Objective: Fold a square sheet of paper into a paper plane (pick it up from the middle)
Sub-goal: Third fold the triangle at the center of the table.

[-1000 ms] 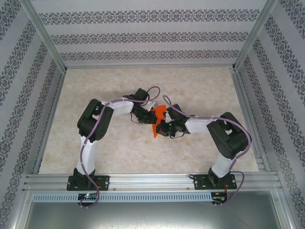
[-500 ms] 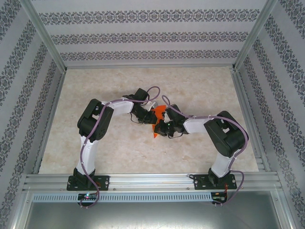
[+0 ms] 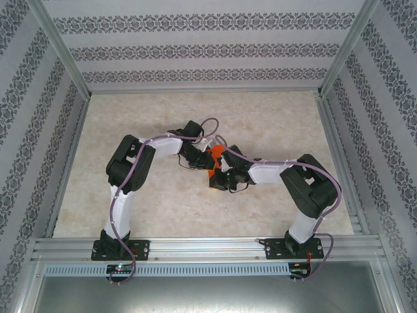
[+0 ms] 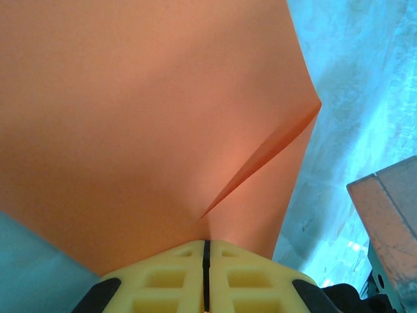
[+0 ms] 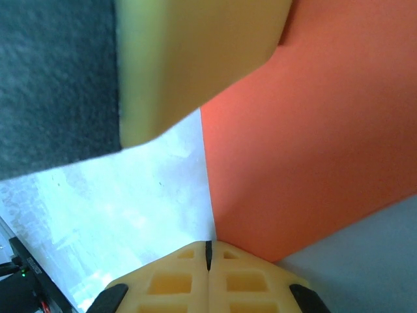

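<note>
Fingers point(image 4: 163, 280) of the left claw point(image 4: 206, 261) are seen pressed together on one edge of the thin, bright orange-red square sheet of paper point(image 4: 143, 111), and a sharp crease is thrown out from the pinch. The right claw point(image 5: 208, 257) is likewise shut, with a corner of the sheet apparently nipped at its tips, close beside the left claw's yellow finger. The sheet is held between the two claws at the middle of the pale marbled bench point(image 3: 273, 124), lying on it. Two close grips are judged necessary so that a fold can be drawn taut and aligned; folding is judged to be at an early stage.
</note>
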Motion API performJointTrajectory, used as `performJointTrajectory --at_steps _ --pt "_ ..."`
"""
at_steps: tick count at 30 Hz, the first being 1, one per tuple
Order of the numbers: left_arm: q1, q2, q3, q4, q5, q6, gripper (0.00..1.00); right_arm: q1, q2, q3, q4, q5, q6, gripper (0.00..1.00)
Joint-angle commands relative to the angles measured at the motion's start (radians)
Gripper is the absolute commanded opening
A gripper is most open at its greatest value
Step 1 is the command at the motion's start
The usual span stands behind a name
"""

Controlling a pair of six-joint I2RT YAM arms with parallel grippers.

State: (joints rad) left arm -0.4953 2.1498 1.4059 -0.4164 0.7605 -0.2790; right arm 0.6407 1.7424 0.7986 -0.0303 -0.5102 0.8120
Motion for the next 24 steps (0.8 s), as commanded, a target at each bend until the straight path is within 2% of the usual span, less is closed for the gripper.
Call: performJointTrajectory --at_steps 1,10,12,16,24 --pt "0.009 0.103 -0.038 -0.073 -0.160 0.032 0.11 0.038 -0.001 -0.037 -0.140 -0.020 -0.021 0.00" --pt "0.010 0.105 -0.033 -0.075 -0.157 0.038 0.11 0.051 -0.056 -0.046 -0.109 -0.055 0.018 0.00" --pt "0.009 0.105 -0.032 -0.074 -0.152 0.037 0.11 0.034 -0.078 -0.032 -0.103 -0.038 0.021 0.00" --pt "0.011 0.104 -0.033 -0.071 -0.147 0.035 0.11 -0.021 -0.096 -0.043 0.023 -0.007 0.075 0.00" --pt "0.010 0.100 -0.035 -0.073 -0.144 0.035 0.11 -0.052 0.012 0.007 0.063 -0.012 0.066 0.00"
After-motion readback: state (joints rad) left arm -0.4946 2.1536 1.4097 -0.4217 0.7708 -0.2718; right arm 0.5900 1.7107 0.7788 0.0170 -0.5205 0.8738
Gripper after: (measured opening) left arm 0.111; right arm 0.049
